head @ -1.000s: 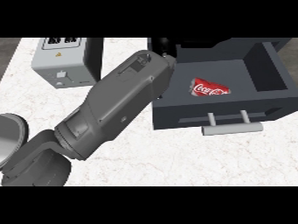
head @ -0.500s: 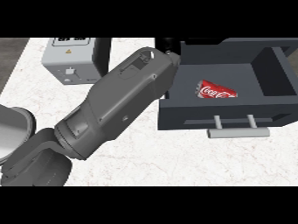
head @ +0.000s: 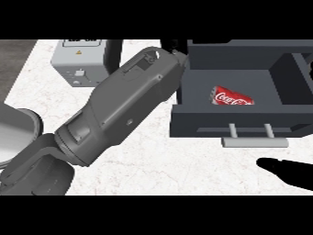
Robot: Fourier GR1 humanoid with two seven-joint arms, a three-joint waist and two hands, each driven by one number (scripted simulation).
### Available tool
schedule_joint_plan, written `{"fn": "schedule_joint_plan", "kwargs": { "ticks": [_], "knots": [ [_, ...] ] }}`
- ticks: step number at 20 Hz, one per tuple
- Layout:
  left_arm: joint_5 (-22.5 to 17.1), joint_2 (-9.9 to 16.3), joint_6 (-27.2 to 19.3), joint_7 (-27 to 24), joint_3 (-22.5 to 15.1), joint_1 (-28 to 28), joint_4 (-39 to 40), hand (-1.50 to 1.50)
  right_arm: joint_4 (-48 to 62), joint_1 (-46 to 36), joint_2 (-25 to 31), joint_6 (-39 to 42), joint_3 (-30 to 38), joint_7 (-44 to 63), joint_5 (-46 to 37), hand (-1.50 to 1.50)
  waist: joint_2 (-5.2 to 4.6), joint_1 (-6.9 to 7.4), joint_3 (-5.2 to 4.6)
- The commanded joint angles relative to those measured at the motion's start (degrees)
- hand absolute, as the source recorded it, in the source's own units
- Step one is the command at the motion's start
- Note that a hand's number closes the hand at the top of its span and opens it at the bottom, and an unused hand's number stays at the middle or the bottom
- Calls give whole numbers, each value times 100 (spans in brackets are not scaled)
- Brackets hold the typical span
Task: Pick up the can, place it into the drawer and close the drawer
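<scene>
A red can [head: 233, 97] lies on its side inside the open dark grey drawer [head: 243, 123], apart from both hands. The drawer's pale handle [head: 254, 139] faces me. My left forearm [head: 118, 114] slants up from the lower left to the drawer's back left corner. Only a black bit of the left hand [head: 173, 45] shows there, and the rest is hidden. My right hand [head: 294, 172] enters at the lower right, below the handle, with its fingers stretched toward the left and nothing in them.
A light grey box with switches [head: 81, 64] stands at the back left of the white marbled counter [head: 186, 170]. A grey rounded shape [head: 3, 133] fills the left edge beside my arm. The dark cabinet body [head: 254, 46] rises behind the drawer.
The right hand has come into view at the lower right. Drawer, can and grey box sit further right in the view. The left arm keeps its pose.
</scene>
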State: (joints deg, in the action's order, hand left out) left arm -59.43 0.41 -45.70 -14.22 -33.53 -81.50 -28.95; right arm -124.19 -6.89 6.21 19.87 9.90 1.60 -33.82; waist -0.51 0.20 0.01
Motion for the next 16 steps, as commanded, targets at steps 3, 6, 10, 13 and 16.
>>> {"fn": "schedule_joint_plan", "kwargs": {
  "ticks": [3,6,10,13,16],
  "knots": [
    [195,137,-173,441,1,-143,-137,-150,1524,-701,131,-774,-584,-591,-1277,-150,22,101,3],
    [229,481,96,555,19,100,-336,-150,2020,-1226,36,-927,-1131,-319,-1925,-150,31,193,-4],
    [391,617,-86,810,-106,200,-705,-150,3247,-1659,271,-1265,-1071,-725,-2286,-150,38,236,0],
    [521,721,-125,694,-94,453,-848,-150,3745,-2084,292,-1388,-1337,-550,-2829,-150,36,208,-3],
    [605,945,-135,732,-91,792,-1173,-150,4603,-2174,262,-2037,-1265,-714,-3155,-150,40,217,0]
  ]
}}
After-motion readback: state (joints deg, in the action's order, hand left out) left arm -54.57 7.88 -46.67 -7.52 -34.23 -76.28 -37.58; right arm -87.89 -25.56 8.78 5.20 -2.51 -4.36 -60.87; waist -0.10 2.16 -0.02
